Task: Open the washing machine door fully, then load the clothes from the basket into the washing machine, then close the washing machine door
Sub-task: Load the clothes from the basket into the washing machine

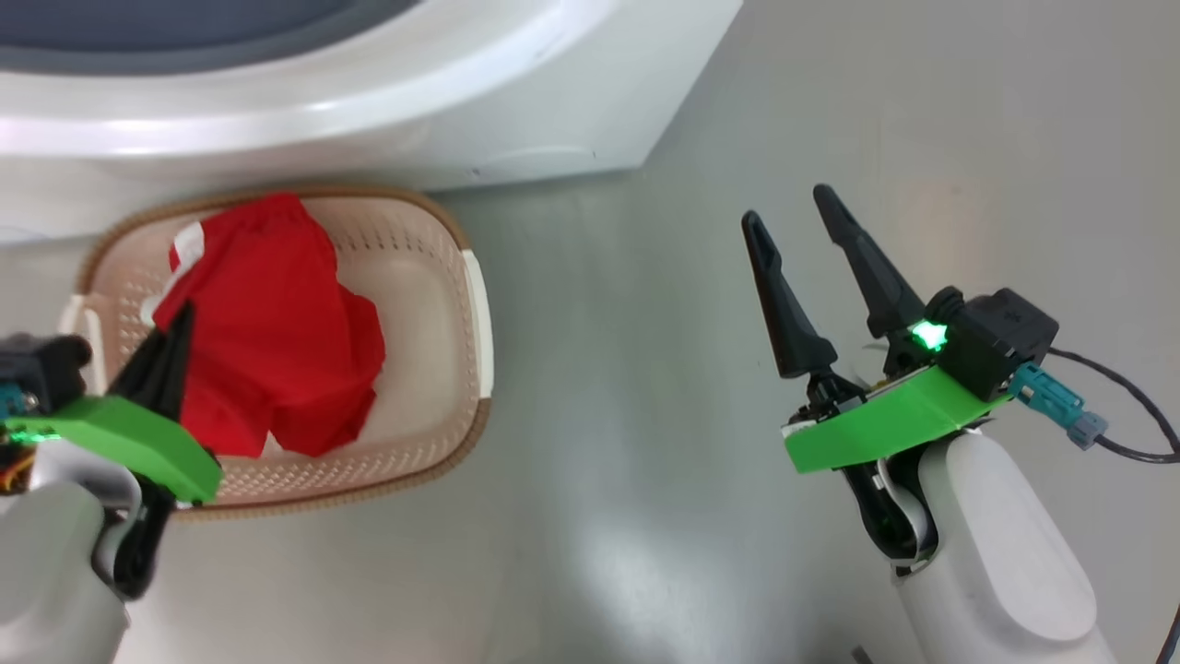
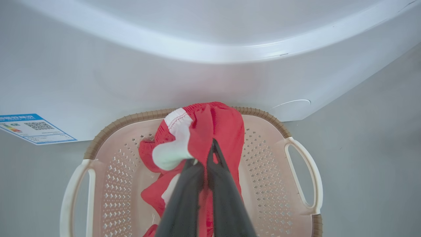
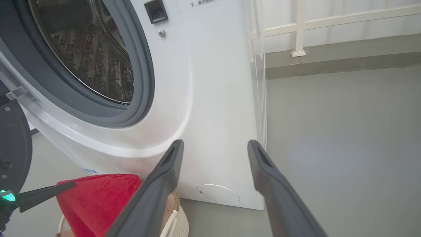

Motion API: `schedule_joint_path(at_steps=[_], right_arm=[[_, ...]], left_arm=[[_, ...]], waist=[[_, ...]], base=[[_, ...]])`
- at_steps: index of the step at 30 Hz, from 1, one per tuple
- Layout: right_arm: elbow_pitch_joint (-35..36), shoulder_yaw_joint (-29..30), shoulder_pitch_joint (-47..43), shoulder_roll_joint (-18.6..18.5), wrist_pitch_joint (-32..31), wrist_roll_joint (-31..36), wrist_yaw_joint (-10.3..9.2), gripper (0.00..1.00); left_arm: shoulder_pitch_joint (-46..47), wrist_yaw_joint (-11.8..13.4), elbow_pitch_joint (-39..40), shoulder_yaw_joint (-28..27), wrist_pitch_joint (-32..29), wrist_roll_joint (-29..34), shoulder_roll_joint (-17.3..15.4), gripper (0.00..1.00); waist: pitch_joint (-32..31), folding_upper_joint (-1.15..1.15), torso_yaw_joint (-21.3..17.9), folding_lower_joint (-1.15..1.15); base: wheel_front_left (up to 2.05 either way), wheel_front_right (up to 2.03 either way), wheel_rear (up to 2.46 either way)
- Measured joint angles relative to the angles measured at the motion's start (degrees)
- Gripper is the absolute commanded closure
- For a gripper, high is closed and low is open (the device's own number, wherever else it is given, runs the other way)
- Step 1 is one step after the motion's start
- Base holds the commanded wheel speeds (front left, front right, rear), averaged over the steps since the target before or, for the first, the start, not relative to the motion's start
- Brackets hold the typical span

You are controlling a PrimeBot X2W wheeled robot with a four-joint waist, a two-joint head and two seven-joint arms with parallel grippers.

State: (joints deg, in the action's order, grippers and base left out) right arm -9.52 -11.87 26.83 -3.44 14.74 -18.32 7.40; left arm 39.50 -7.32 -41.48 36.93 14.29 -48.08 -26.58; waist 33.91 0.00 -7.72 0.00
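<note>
Head view: left gripper [image 1: 182, 323] is clamped on the clothes [image 1: 277, 341], hanging over the basket [image 1: 466, 277] (beside the washing machine [image 1: 553, 111]). Right gripper [image 1: 788, 210] stands spread, empty. Left wrist view: fingers pinch red fabric. Right wrist view: drum [image 3: 92, 59] is exposed.

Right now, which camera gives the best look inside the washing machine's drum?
The right wrist view: it looks into the open steel drum, framed by its grey rubber ring. The head view catches a strip of that ring at its top edge; the left wrist view gives the washing machine front below the opening.
</note>
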Motion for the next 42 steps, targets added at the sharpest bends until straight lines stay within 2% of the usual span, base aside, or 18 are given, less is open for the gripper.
schedule_joint_path(at_steps=[16, 24, 33, 42], right_arm=[[-2.9, 0.1, -6.1, -1.8, 0.0, -3.1, 0.0, 0.0], [-3.7, -0.1, -8.8, -2.9, 0.0, -3.6, 0.0, 0.0], [-4.3, 0.2, -11.9, -4.6, 0.0, -5.2, 0.0, 0.0], [-4.2, 0.9, -13.7, -5.7, 0.0, -5.6, 0.0, 0.0]], left_arm=[[-17.5, 0.0, 16.7, -17.3, 0.0, 12.5, 5.0, 1.0], [-25.0, 0.0, 26.4, -23.2, 0.0, 18.0, 7.6, 1.0], [-31.6, 0.2, 34.3, -26.5, 0.0, 21.8, 9.4, 1.0], [-35.0, 1.1, 38.1, -26.7, 0.0, 22.3, 10.4, 1.0]], waist=[[-12.6, 0.0, 2.5, 0.0], [-18.2, 0.0, 3.8, 0.0], [-23.9, 0.0, 5.5, 0.0], [-27.2, 0.0, 7.3, 0.0]], base=[[0.0, 0.0, 0.0], [0.0, 0.0, 0.0], [0.0, 0.0, 0.0], [0.0, 0.0, 0.0]])
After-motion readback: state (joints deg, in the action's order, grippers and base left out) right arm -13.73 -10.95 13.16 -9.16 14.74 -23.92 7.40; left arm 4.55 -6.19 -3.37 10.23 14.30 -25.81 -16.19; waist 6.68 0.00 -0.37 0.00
